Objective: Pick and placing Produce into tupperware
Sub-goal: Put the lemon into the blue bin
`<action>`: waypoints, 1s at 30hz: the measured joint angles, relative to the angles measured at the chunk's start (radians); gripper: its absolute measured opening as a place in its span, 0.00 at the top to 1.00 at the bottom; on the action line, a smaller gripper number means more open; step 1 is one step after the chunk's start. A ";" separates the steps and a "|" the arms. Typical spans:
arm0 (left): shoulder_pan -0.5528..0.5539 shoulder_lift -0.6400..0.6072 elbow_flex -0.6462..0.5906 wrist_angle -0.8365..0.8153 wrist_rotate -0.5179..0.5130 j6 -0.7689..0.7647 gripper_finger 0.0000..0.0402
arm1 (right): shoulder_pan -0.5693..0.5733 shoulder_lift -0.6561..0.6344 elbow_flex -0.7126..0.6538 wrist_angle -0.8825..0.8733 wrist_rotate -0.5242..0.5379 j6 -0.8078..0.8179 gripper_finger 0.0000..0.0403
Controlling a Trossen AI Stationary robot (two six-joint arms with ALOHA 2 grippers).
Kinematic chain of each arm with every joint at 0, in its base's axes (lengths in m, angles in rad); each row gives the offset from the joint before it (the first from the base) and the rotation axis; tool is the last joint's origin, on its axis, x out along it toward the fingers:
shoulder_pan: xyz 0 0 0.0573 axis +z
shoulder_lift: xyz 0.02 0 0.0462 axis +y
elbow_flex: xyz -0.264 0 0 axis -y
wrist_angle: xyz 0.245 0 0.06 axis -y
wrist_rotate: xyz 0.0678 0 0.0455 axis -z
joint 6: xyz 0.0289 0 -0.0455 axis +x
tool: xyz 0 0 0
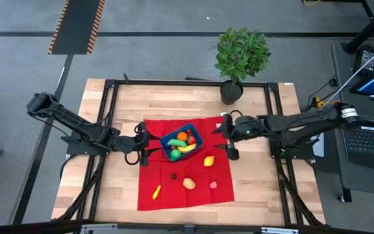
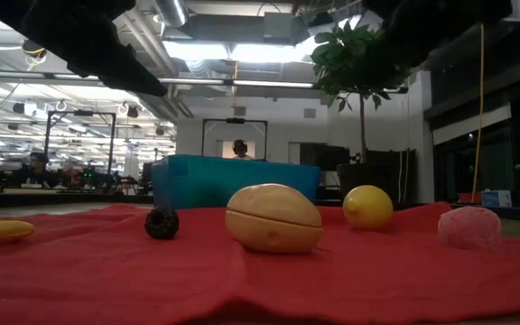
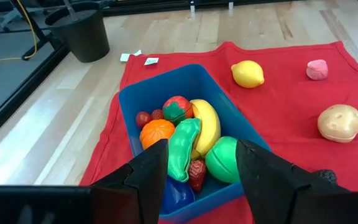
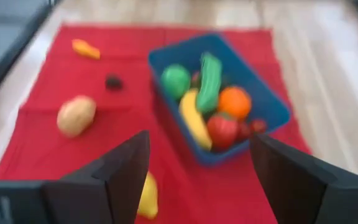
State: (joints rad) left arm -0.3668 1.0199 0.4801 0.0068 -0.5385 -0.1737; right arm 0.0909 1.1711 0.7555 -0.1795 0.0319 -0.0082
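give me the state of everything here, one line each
blue container: upright on the red cloth, part filled with toy produce
lemon: loose on the cloth
potato: loose on the cloth
left end effector: open, empty, at the container's edge
right end effector: open, empty, above the cloth

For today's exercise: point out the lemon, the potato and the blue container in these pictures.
lemon [image 3: 248, 74]: left wrist view, middle of its yellow body.
potato [image 2: 273, 218]: low view, centre of its tan side.
blue container [image 1: 196, 135]: high view, its right rim.
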 joint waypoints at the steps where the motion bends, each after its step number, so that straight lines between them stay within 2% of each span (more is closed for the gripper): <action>1: 0.000 0.000 0.000 0.000 0.000 0.001 0.55 | 0.009 0.020 0.029 -0.051 0.000 0.000 0.32; 13: 0.000 0.000 0.000 0.001 -0.002 0.053 0.55 | 0.112 0.292 0.253 -0.283 -0.009 -0.006 0.32; 22: 0.000 0.000 0.000 0.001 -0.003 0.052 0.56 | 0.176 0.496 0.434 -0.507 -0.009 -0.105 0.32; 30: 0.000 0.000 0.000 0.001 -0.003 0.052 0.56 | 0.190 0.580 0.496 -0.580 -0.008 -0.106 0.32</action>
State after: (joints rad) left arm -0.3668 1.0200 0.4801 0.0074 -0.5411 -0.1215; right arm 0.2806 1.7510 1.2518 -0.7600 0.0234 -0.1142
